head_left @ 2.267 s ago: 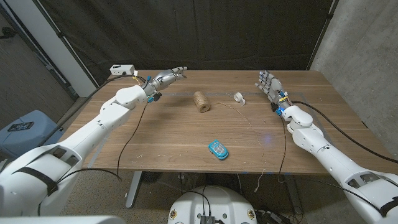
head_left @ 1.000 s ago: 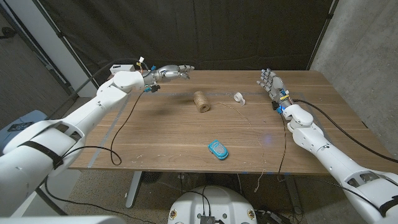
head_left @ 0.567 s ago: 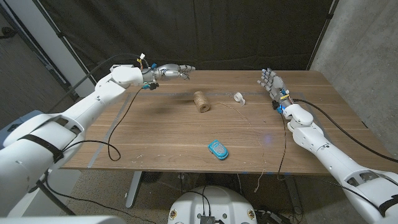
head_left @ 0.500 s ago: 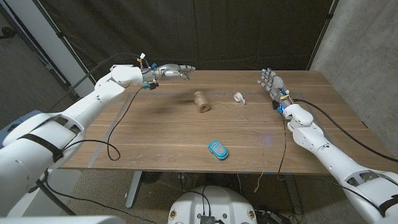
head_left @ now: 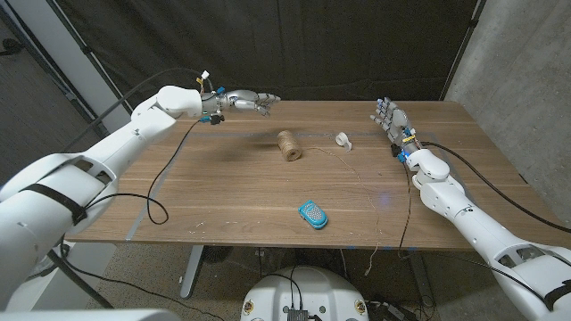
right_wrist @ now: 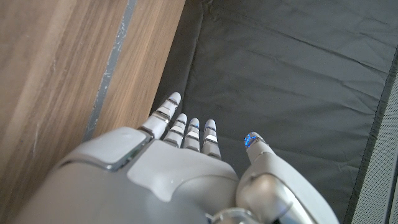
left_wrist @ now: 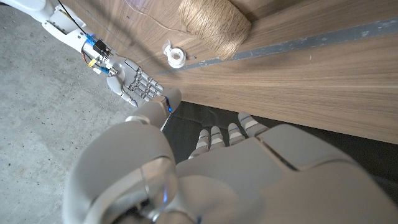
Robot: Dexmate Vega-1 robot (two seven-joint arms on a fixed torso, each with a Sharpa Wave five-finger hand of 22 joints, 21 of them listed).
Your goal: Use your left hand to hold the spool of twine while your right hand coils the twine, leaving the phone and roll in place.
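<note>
The spool of twine (head_left: 287, 144) lies on its side in the middle of the wooden table (head_left: 232, 196), also seen as the spool (left_wrist: 214, 25) in the left wrist view. A thin loose strand (head_left: 361, 178) trails from it toward the table's front edge. My left hand (head_left: 247, 102) hovers open above the far left part of the table, fingers stretched out, well clear of the spool. My right hand (head_left: 390, 119) stands open at the far right, palm upright, holding nothing. The right hand (left_wrist: 134, 81) also appears in the left wrist view.
A small white roll (head_left: 343, 139) sits just right of the spool, also the roll (left_wrist: 175, 55) in the left wrist view. A blue phone (head_left: 313, 214) lies near the front middle. A white box (head_left: 176, 98) rests at the far left corner. Black curtains hang behind.
My left arm has swung its hand a little toward the table's back edge and slightly right. The right hand, spool, roll and phone have stayed put.
</note>
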